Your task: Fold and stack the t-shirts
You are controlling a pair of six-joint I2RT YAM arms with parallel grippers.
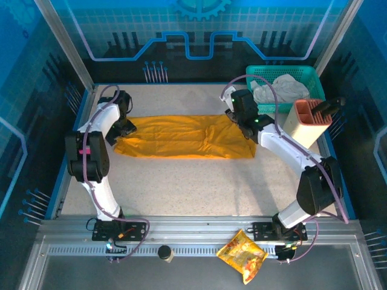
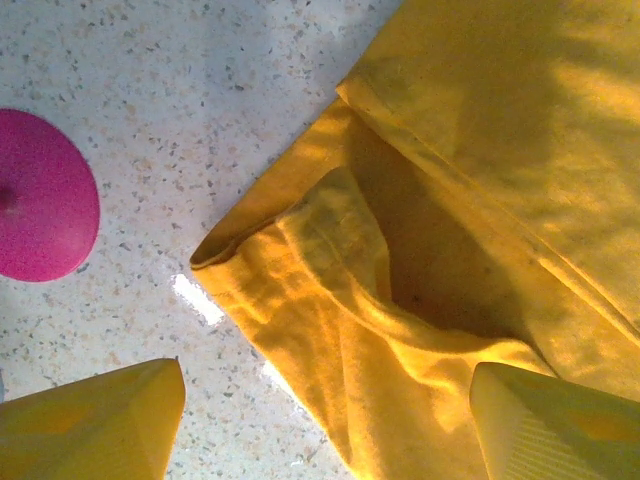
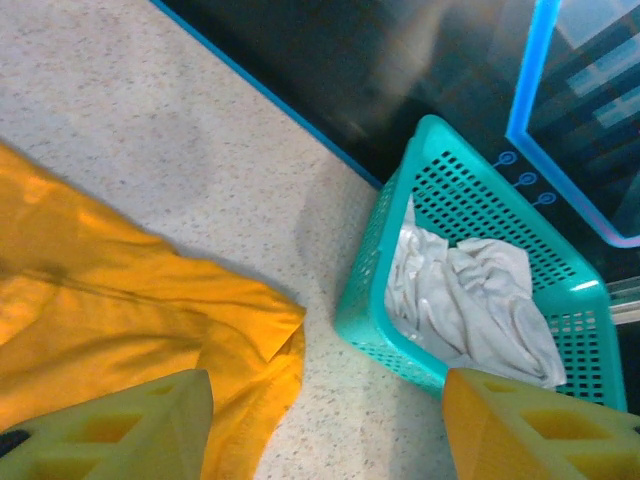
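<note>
The orange-yellow t-shirt lies folded into a long flat band across the middle of the table. My left gripper hovers over its left end, open. In the left wrist view that gripper has its fingers wide apart, with a rumpled sleeve and hem of the t-shirt lying loose on the table below them. My right gripper sits at the shirt's right end, also open. In the right wrist view this gripper straddles bare table, with the t-shirt's corner by its left finger.
A teal basket holding crumpled white cloth stands at the back right, close to the right gripper; its rim is near the right finger. A tan holder stands beside it. A pink disc lies left of the shirt. A snack packet rests on the front rail.
</note>
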